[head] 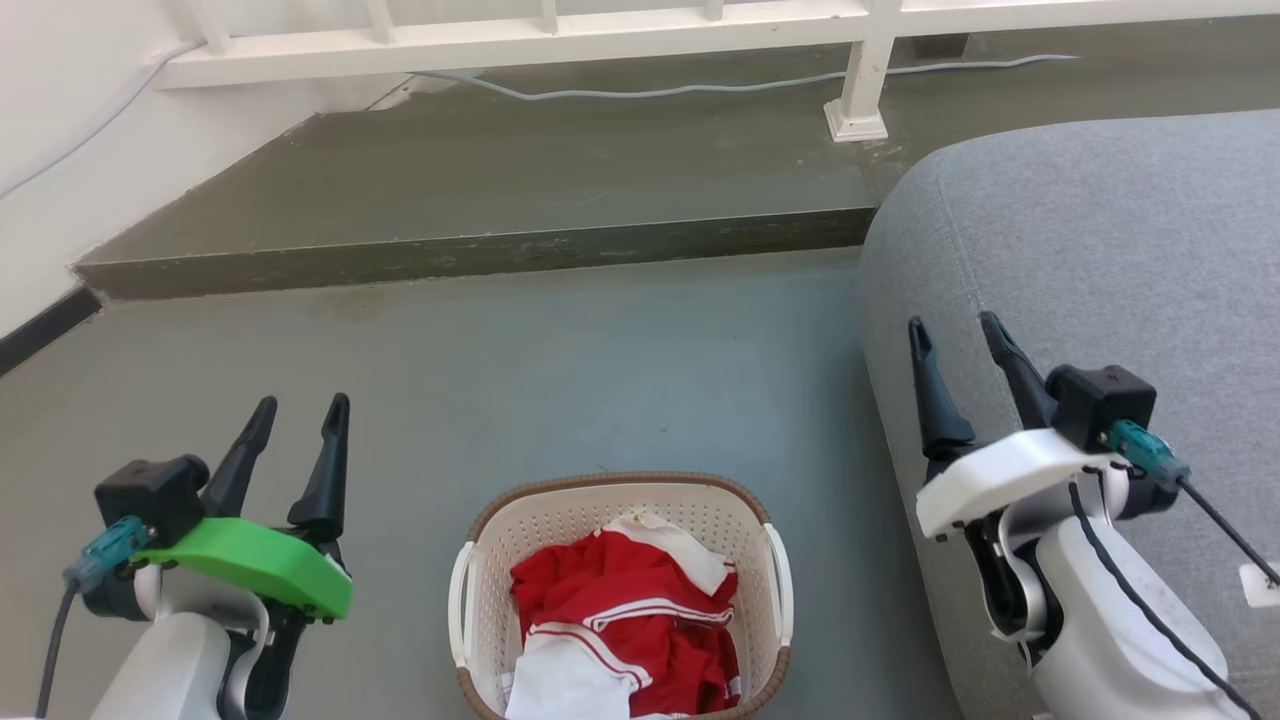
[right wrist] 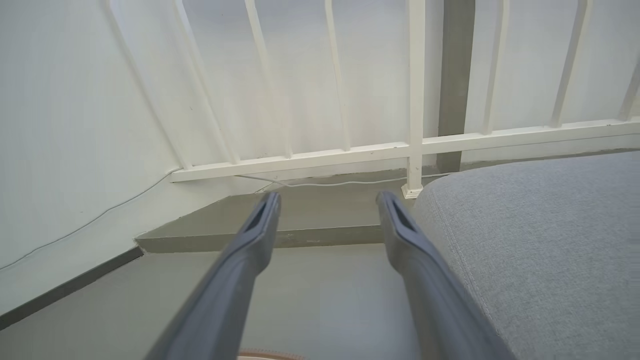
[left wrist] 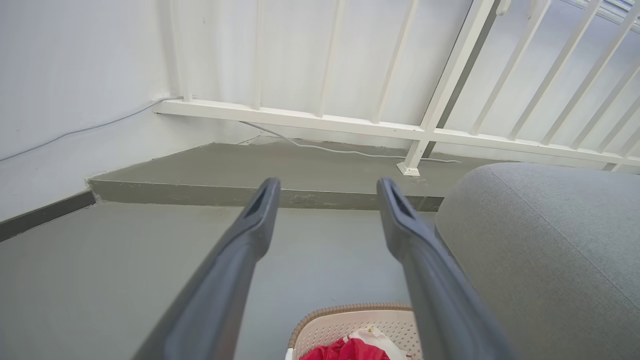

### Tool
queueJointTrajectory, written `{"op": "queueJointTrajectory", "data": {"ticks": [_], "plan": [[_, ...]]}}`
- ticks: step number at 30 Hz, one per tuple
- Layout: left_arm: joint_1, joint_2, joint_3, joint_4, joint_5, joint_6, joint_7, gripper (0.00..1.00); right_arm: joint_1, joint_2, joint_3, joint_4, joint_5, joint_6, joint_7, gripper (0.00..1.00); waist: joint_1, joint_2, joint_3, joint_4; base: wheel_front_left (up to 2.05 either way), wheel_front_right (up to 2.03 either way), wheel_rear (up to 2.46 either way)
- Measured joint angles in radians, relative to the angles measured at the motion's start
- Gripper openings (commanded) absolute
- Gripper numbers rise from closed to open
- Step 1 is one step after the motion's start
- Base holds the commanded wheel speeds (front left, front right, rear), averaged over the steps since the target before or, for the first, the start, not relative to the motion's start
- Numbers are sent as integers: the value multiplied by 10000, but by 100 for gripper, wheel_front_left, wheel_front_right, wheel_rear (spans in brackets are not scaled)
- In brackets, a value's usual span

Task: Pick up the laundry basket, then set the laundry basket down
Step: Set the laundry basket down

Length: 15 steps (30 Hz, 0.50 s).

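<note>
Laundry basket (head: 545,535): stands on the floor (head: 560,370), low centre of the head view, between the two arms. Rounded-rectangular tub of cream plastic, its walls pierced with rows of small holes. A brown band with a woven look runs round the rim. One smooth white loop handle sits on each side, left and right. The left wrist view shows the far rim and perforated wall.

Inside the basket: crumpled red cloth (head: 620,600) with white panels and thin white stripes, soft and folded on itself, heaped below the rim.

Left gripper (head: 302,403): to the basket's left and well apart from it. The fingers are spread with nothing between them. They are long, dark, matte and tapered; a glossy green bracket (head: 250,565) sits at their base.

Right gripper (head: 952,322): to the basket's right and well apart from it, in front of a grey cushion (head: 1080,250). Its fingers are likewise spread and empty, above a white bracket (head: 1000,475).

Floor round the basket: smooth grey-green, faintly sheened.

Cushion, right of the basket: woven grey fabric, rounded edge, one seam line.

Beyond the basket: a low step (head: 480,255) with a rough, scuffed face. On it stands a white painted railing (head: 520,45) with a square post foot, and a pale cable (head: 700,88) lies loosely along it.
</note>
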Motion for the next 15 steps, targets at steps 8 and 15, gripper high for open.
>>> {"op": "queueJointTrajectory", "data": {"ticks": [8,15], "plan": [[498,-272,660,-591,391,73,0,100,478,35,-337,-512,-397,-54,0,100,0,0,-5,-12,0,0,0],[833,-435,976,-920,840,73,0,100,795,138,-451,-719,-554,-54,0,100,0,0,-1,19,0,0,0]]}}
